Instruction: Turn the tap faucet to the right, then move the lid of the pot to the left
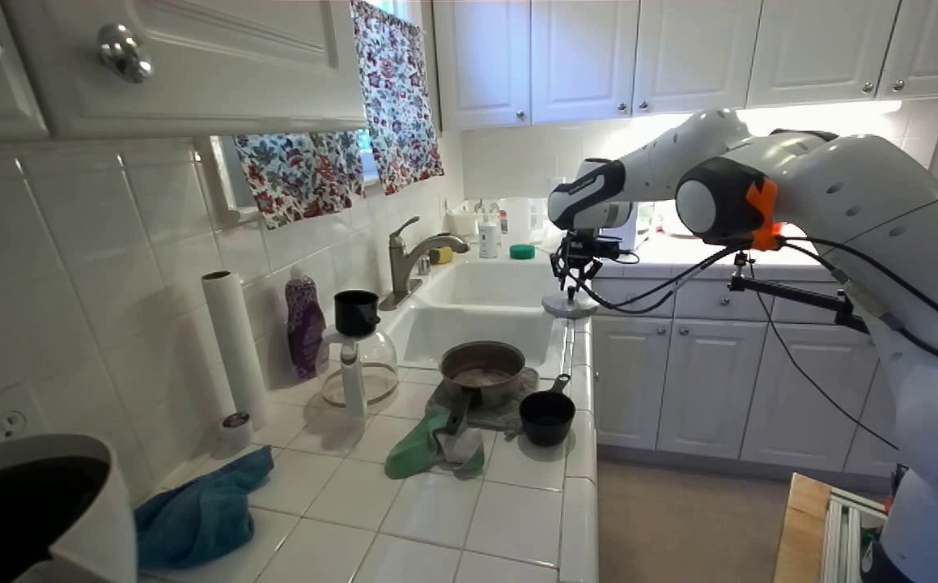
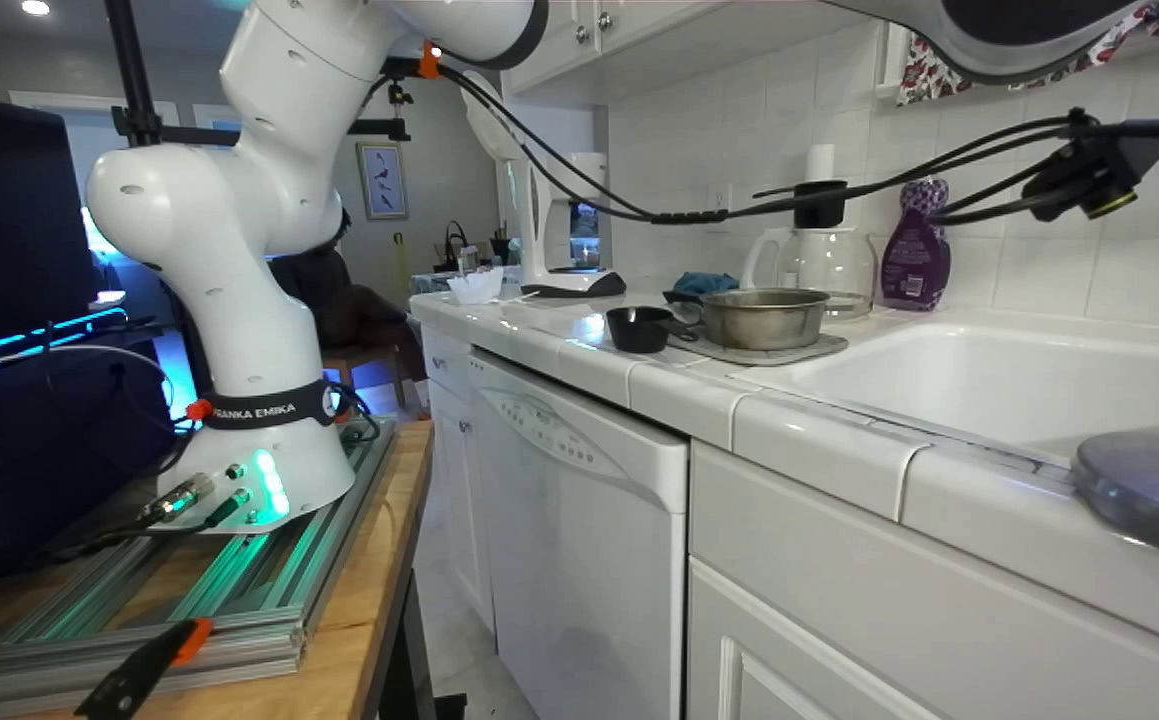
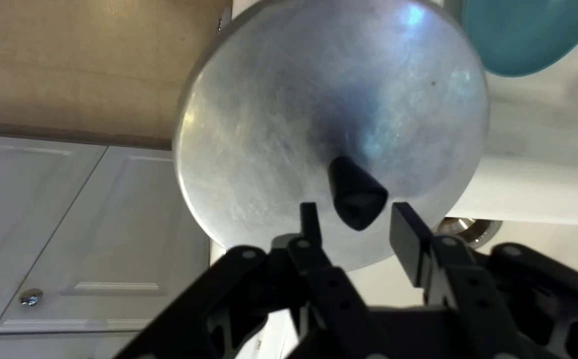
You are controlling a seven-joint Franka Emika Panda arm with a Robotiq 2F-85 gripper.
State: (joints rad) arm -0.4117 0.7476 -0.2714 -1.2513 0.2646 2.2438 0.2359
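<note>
In an exterior view, a silvery metal faucet [image 1: 402,265] with a curved spout stands left of the white double sink [image 1: 428,334]. A grey metal pot [image 1: 505,391] rests on a grey cloth [image 1: 507,419]. A round silvery lid [image 1: 563,308] sits at the sink's right edge, the black gripper [image 3: 354,212] partly open at the lid's black knob [image 3: 356,194].

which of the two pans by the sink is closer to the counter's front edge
The small black pan; the larger metal pan sits farther back.
</note>
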